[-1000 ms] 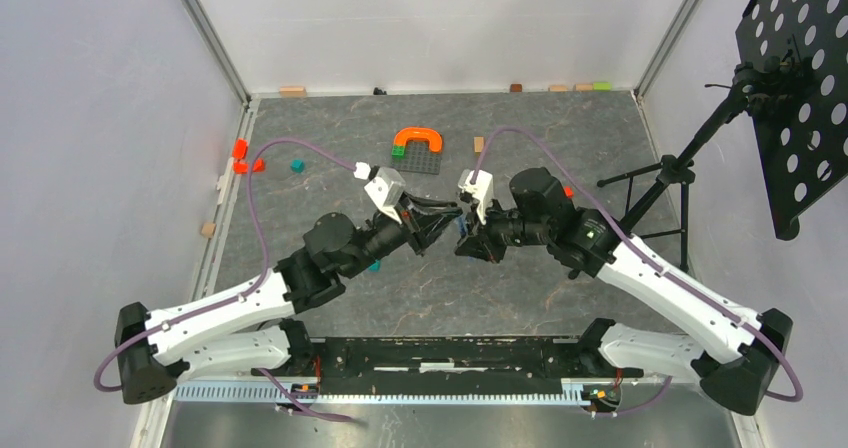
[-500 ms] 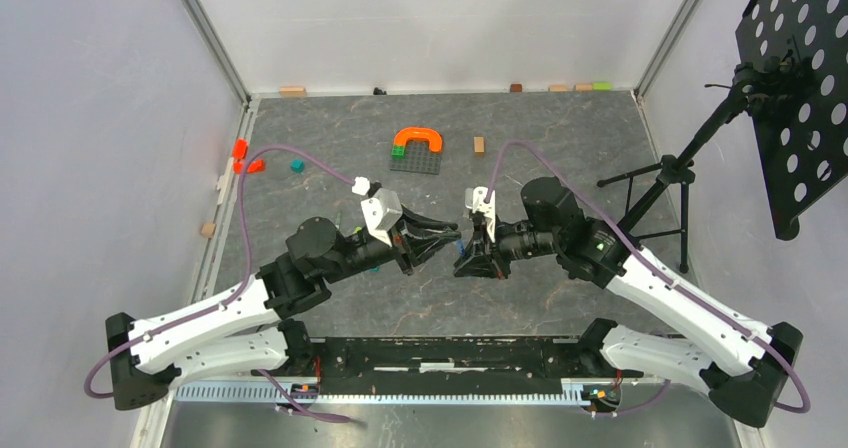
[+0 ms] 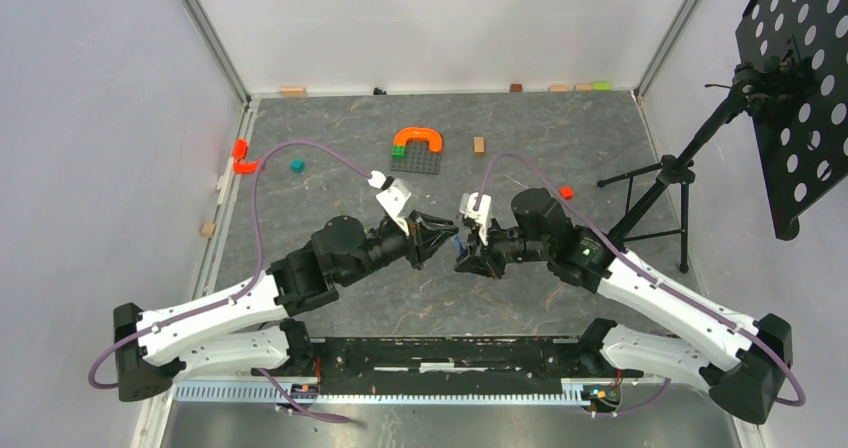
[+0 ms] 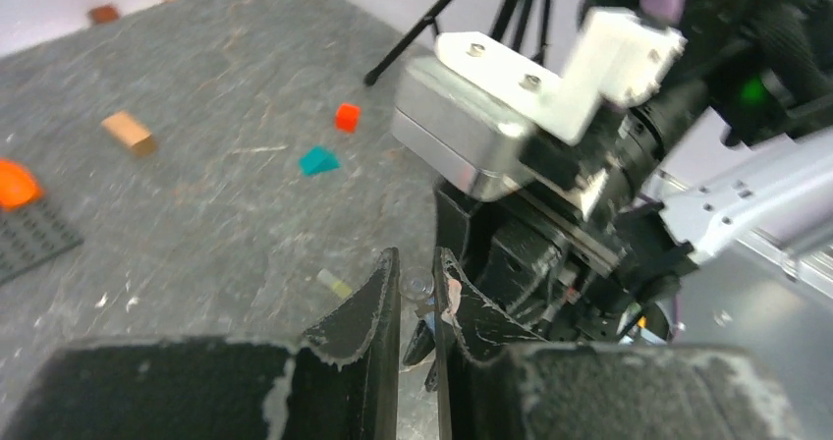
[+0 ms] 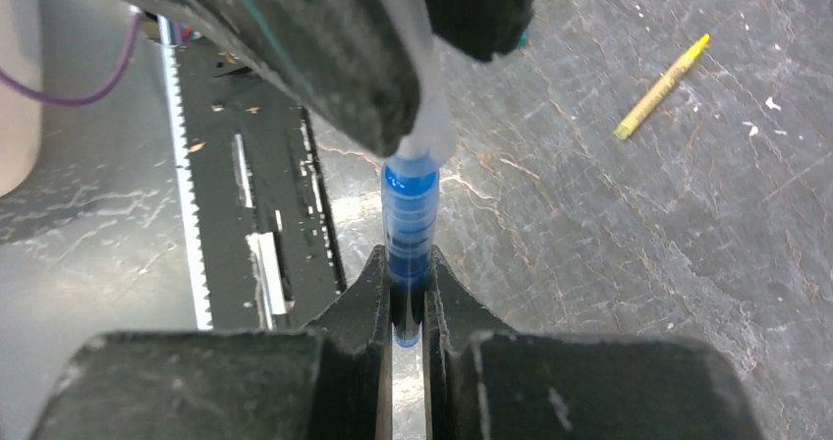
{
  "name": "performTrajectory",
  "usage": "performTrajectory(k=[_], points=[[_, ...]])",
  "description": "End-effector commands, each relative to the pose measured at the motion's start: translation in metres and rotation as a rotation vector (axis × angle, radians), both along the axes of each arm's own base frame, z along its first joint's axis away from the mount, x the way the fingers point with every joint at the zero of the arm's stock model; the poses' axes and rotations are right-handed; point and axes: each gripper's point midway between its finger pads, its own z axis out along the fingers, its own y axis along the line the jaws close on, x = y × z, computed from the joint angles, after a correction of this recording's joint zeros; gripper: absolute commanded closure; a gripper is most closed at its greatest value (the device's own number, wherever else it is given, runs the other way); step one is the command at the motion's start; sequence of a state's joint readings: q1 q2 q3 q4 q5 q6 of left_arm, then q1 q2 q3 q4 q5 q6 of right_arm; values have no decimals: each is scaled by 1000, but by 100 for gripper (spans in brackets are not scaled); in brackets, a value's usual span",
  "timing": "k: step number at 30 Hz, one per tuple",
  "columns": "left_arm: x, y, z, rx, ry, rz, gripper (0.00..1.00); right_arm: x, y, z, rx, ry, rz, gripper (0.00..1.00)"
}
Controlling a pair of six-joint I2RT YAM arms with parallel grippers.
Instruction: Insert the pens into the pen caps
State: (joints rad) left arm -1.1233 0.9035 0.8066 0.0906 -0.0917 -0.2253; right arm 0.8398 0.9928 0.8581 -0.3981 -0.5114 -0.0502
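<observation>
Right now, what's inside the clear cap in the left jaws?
The blue pen, held in the right jaws, meets the cap at its mouth, tip seemingly just in. Depth is hidden: the left jaws cover the cap's upper part.

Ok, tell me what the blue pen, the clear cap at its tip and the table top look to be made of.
The blue pen: likely translucent plastic, glossy; light shines through its ribbed barrel.
The clear cap: probably frosted, see-through plastic, milky and smooth.
The table top: looks like a matte grey stone-pattern sheet, scuffed with pale scratches; the actual material cannot be told.
</observation>
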Motion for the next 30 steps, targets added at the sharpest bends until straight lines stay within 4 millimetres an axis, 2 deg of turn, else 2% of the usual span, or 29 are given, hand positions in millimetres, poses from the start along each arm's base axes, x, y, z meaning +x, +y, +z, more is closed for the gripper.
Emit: performTrajectory(k=[1,6,8,11,14,19,22,24,30], points=[[46,37,-20,77,94,347,98,9,10,-9,16,-48,-43,100],[72,79,-18,130,95,573,98,11,-1,-63,-83,25,-148,100],[78,95,-27,173,123,636,98,16,-9,-85,-125,51,-216,100],[83,110,-49,242,178,683,98,21,-19,-114,-166,100,-314,100],[82,115,-90,340,270,690,97,34,-34,-143,-252,143,-475,100],[68,105,-171,495,486,632,96,49,-57,-185,-418,188,-674,100],[55,89,-213,560,597,556,98,50,-59,-199,-462,212,-704,100],[51,82,-232,580,646,531,98,51,-61,-204,-471,216,-722,98],[42,63,-273,631,762,465,91,53,-58,-204,-464,219,-724,59]])
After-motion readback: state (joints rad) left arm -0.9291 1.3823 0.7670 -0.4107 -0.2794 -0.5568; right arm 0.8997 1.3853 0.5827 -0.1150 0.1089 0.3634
